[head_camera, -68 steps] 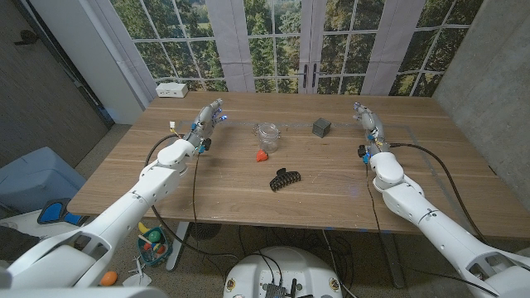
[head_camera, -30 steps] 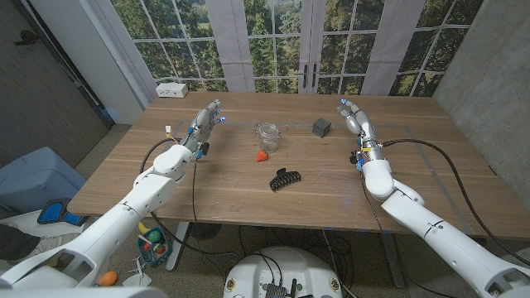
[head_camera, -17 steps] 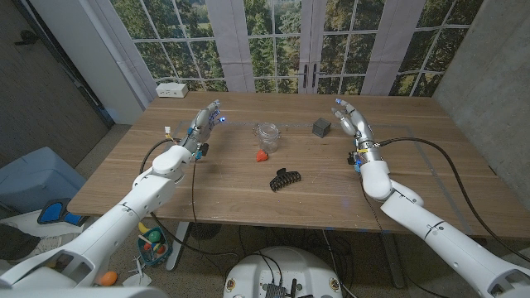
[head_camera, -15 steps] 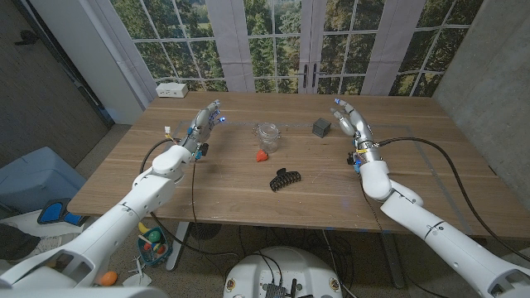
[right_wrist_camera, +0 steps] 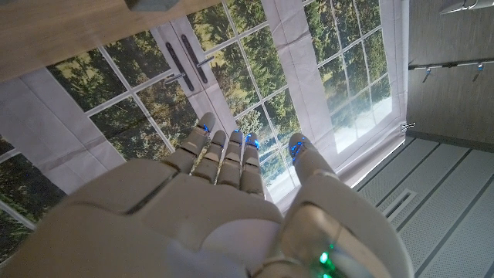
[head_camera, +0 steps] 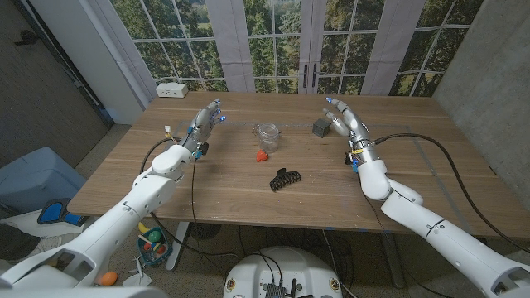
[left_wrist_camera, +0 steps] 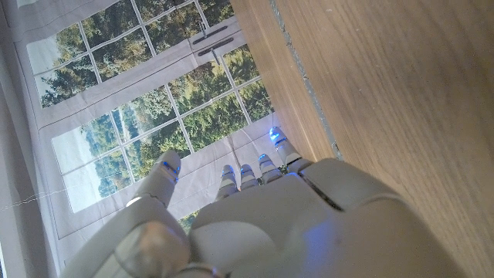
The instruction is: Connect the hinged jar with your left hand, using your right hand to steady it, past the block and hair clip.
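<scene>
Clip first, nearest the robot: the black hair clip (head_camera: 285,179) lies in front of the hinged jar (head_camera: 267,136), a little toward the robot's right of it. Between clip and jar, just in front of the jar's base, sits a small orange piece (head_camera: 262,154); whether it touches the jar cannot be told. The jar stands upright, glass, lid seemingly down, though its clasp is too small to read. Level with the jar on its left side, well apart, the left hand (head_camera: 203,122) holds nothing, fingers apart and reaching away from the robot. On the jar's right side, slightly farther back, the dark block (head_camera: 321,127) sits between the jar and the right hand (head_camera: 345,118), whose fingers are spread and empty, just beside the block. So the right hand must likely pass the block to steady the jar, while the left has an unobstructed sideways path.
</scene>
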Robot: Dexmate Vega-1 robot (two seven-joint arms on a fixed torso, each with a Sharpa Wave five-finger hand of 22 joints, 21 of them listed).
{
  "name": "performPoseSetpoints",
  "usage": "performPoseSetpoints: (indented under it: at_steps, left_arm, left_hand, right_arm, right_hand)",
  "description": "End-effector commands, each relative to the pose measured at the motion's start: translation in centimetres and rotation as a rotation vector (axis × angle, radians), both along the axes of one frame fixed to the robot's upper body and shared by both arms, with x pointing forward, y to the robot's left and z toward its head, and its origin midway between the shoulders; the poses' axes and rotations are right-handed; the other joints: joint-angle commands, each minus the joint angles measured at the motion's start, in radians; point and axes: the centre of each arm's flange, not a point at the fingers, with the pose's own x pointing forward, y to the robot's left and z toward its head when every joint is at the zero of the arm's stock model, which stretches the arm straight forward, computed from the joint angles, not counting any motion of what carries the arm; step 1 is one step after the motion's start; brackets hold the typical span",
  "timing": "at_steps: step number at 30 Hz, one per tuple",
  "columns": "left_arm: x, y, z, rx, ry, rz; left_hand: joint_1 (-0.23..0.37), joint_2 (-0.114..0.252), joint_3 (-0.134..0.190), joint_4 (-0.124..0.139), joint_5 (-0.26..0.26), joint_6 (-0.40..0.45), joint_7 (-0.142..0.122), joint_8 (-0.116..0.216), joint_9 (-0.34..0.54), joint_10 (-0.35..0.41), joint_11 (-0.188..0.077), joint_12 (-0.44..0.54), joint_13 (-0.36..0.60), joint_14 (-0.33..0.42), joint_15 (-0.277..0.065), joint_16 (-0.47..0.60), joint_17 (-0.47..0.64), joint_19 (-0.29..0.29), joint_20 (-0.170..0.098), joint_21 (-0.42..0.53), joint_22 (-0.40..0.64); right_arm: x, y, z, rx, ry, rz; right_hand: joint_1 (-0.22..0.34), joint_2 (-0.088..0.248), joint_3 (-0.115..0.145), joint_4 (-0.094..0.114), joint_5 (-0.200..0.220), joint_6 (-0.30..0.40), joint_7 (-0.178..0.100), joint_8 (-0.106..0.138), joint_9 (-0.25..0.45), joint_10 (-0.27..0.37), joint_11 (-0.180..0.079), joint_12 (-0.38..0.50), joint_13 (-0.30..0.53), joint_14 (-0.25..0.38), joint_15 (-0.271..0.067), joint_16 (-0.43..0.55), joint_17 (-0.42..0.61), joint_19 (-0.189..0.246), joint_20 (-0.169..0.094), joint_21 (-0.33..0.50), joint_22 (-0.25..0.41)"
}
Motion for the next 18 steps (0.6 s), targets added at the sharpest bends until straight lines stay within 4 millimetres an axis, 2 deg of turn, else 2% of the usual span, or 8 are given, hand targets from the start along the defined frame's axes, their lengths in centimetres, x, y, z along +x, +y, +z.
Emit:
performPoseSetpoints:
  at_steps: [1, 18]
  left_arm:
    - [-0.4, 0.0, -0.2, 0.009, -0.006, -0.009]
    - [-0.8, -0.1, -0.5, 0.014, -0.007, -0.016]
  left_hand:
    - [-0.010, 0.027, 0.004, -0.005, 0.008, 0.005, -0.004, 0.002, 0.001, 0.005, 0.002, 0.000, 0.005, 0.003, -0.077, 0.000, 0.003, 0.003, -0.002, -0.004, 0.006]
    - [-0.012, 0.027, 0.005, -0.005, 0.008, 0.006, -0.003, 0.002, 0.002, 0.005, 0.001, -0.001, 0.005, 0.003, -0.078, -0.001, 0.003, 0.008, -0.002, -0.013, 0.006]
  right_arm:
    - [-0.5, 1.2, -0.2, -0.100, -0.017, -0.011]
    - [-0.8, 2.5, -0.8, -0.190, -0.020, -0.019]
  right_hand:
    - [0.013, -0.003, 0.002, -0.007, 0.009, 0.001, -0.010, 0.001, 0.003, 0.001, -0.004, 0.004, -0.001, 0.002, -0.061, 0.005, -0.001, 0.005, -0.043, -0.002, 0.003]
    - [0.023, -0.003, 0.004, -0.008, 0.014, -0.005, -0.014, -0.003, 0.003, -0.013, -0.012, -0.002, -0.001, -0.008, -0.066, 0.005, 0.000, 0.008, -0.057, -0.011, 0.003]
